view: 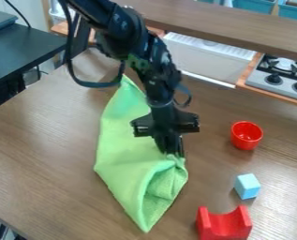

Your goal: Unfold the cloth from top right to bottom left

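Evidently the black two-finger gripper (174,153) is closed on a pinch of the lime-green fabric cloth (122,145), at its puckered right-hand edge. Most of the cloth lies beside and below the fingertips, its lower part folded over, one corner pointing to the view's bottom. Brown wooden tabletop (44,150) stretches between it and the table's left edge. Right of the cloth stand a small red cup (246,135), a light-blue cube (247,186) and, nearest its lower corner, a red notched block (224,226).
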